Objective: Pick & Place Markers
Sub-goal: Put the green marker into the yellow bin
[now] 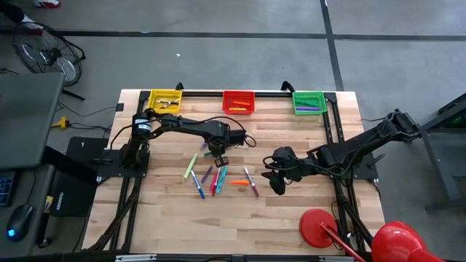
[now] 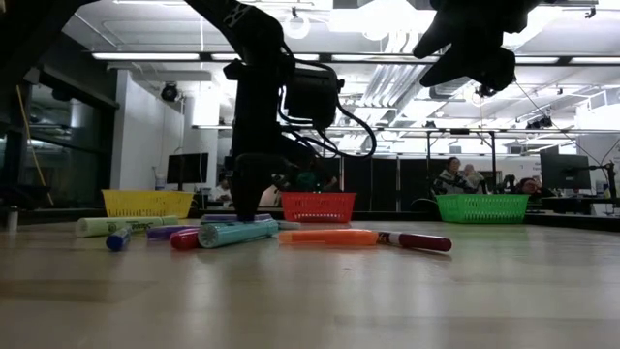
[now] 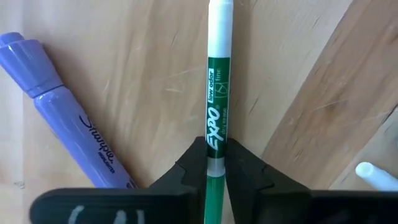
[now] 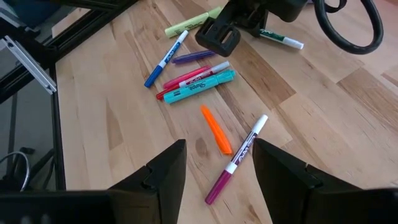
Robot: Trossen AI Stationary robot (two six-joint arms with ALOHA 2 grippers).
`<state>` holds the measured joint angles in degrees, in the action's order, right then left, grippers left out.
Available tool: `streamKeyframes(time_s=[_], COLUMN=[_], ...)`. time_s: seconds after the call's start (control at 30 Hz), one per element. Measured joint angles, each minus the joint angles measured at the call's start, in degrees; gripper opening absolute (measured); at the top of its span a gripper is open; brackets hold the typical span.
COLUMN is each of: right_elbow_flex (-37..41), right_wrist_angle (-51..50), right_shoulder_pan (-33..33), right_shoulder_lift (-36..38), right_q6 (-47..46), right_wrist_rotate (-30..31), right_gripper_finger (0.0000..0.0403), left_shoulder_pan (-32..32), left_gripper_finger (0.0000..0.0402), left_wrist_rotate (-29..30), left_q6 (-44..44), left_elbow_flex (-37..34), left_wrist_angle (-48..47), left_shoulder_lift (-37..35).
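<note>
Several markers lie scattered on the wooden table (image 1: 291, 211), in a cluster (image 1: 218, 178) between the two arms. My left gripper (image 3: 215, 149) is down at the cluster's far end (image 1: 217, 156) and is shut on a green-and-white Expo marker (image 3: 217, 93). A purple Sharpie marker (image 3: 68, 124) lies flat beside it. My right gripper (image 4: 219, 149) hangs open well above the table (image 2: 475, 44), to the right of the cluster. Below it lie an orange marker (image 4: 216, 130) and a pink-and-white one (image 4: 236, 162). My left gripper pinches the Expo marker between its two fingers (image 3: 249, 168), at the white band (image 3: 215, 163) where the printed barrel meets the green end. The fingers point down from above and lie across the marker. Its long white end reaches out level, close over the wood; whether it is lifted, I cannot tell.
Three mesh baskets stand along the table's far edge: yellow (image 1: 166, 100), red (image 1: 238, 102) and green (image 1: 309, 102), each with something inside. Black frame rails run along both table sides. A red stand (image 1: 320, 225) sits at the near right corner.
</note>
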<state>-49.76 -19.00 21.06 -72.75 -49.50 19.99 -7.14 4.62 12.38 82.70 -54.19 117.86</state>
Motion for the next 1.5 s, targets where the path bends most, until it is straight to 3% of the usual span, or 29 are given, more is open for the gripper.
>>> streamKeyframes(time_s=[0.53, 0.87, 1.2, 1.5], right_elbow_flex=[0.0, 0.0, 0.0, 0.0], right_wrist_angle=[0.0, -0.3, -0.4, -0.4], right_shoulder_pan=[0.0, 0.0, 0.0, 0.0], right_shoulder_lift=[0.0, 0.0, 0.0, 0.0], right_q6=[0.4, 0.7, 0.8, 0.5], right_wrist_rotate=[0.6, 0.9, 1.6, 1.6], right_gripper_finger=[0.0173, 0.0173, 0.0173, 0.0173], left_shoulder_pan=[-0.4, -1.4, -1.7, -5.5], left_gripper_finger=[0.0023, 0.0023, 0.0023, 0.0023], left_wrist_rotate=[-0.7, -6.3, -5.6, -3.6], left_q6=[-0.6, -0.8, -1.7, -4.3], left_elbow_flex=[0.0, 3.5, 4.0, 3.9], left_wrist_angle=[0.0, -0.1, 0.5, -3.7], left_shoulder_lift=[-0.1, -0.7, -4.9, -11.2])
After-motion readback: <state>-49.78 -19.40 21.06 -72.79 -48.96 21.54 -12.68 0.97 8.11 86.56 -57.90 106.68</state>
